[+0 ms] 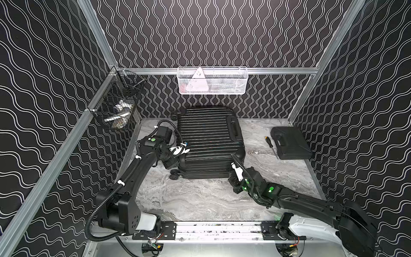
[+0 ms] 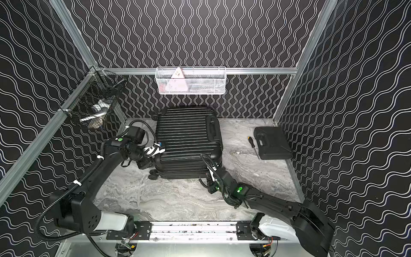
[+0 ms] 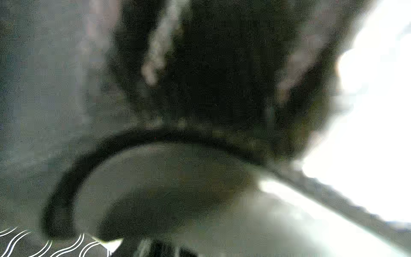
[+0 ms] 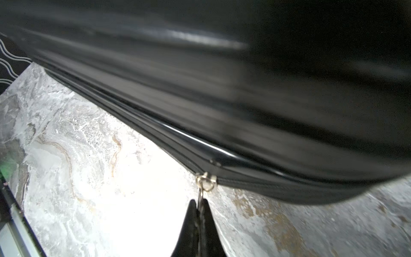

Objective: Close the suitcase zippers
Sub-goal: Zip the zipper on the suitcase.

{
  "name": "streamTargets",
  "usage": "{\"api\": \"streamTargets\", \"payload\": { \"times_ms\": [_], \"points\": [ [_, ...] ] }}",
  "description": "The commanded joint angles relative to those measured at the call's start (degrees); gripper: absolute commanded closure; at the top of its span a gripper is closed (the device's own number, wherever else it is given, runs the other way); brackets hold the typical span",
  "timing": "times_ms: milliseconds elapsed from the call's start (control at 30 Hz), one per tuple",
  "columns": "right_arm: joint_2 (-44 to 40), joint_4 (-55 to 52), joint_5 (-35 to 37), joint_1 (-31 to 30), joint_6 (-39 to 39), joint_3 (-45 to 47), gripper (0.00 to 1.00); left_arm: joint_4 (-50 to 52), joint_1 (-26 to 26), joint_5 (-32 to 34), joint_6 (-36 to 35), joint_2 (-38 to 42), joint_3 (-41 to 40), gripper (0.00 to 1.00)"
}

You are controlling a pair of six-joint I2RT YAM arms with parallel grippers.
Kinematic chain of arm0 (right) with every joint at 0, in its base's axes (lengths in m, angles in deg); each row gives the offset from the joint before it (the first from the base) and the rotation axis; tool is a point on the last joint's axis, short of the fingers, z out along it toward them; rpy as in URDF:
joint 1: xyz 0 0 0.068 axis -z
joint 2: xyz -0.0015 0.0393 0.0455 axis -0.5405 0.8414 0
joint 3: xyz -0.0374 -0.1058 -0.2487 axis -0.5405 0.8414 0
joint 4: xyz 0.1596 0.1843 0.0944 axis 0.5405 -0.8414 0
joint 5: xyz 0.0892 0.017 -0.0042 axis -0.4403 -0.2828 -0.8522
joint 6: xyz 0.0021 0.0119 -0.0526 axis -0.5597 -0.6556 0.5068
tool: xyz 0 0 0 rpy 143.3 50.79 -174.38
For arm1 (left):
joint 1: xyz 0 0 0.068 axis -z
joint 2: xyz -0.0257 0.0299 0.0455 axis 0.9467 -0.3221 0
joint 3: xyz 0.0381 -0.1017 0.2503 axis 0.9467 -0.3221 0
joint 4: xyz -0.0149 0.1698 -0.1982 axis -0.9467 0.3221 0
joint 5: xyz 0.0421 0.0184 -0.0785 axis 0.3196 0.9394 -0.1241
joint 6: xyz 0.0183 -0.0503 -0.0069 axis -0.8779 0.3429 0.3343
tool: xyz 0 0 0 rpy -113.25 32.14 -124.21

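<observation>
Contact is seemingly being made between left pincer and the wheel end of the small black ribbed hard-shell suitcase, lying flat, shells together, on the grey marbled counter; that pincer's opening cannot be told. Right pincer is clamping the silver zipper pull at the near corner; zipping is looking unfinished.
</observation>
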Motion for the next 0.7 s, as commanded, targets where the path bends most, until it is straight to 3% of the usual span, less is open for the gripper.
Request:
{"api": "streamTargets", "payload": {
  "times_ms": [0,100,233,300,367,400,667],
  "points": [
    [1.42,2.29,-11.8,-1.09,0.47,-0.99,1.0,-7.96,0.61,-0.31,13.83,-0.57,-0.57,0.9],
    [2.26,2.3,-10.59,-1.28,0.3,-1.61,1.0,-6.38,1.42,-2.31,13.17,-0.59,-0.25,0.88],
    [1.95,0.11,-3.36,-1.27,-1.0,-1.52,1.0,-2.09,3.68,-6.41,9.85,-1.04,-0.6,0.81],
    [1.34,-1.74,0.67,-1.3,-2.01,-1.4,1.0,-2.06,4.38,-7.19,9.23,-0.48,-1.47,0.7],
    [0.57,-2.84,2.78,-1.18,-2.25,-1.09,1.0,-2.71,4.38,-7.35,10.29,-0.03,-1.56,0.51],
    [0.2,-3.24,3.69,-1.11,-2.41,-0.88,1.0,-2.87,4.39,-7.73,10.48,0.12,-1.34,0.46],
    [-1.01,-5.02,6.07,0.45,-3.67,0.1,1.0,0.73,3.15,-8.2,5.63,-0.3,2.29,0.3]
  ]
}}
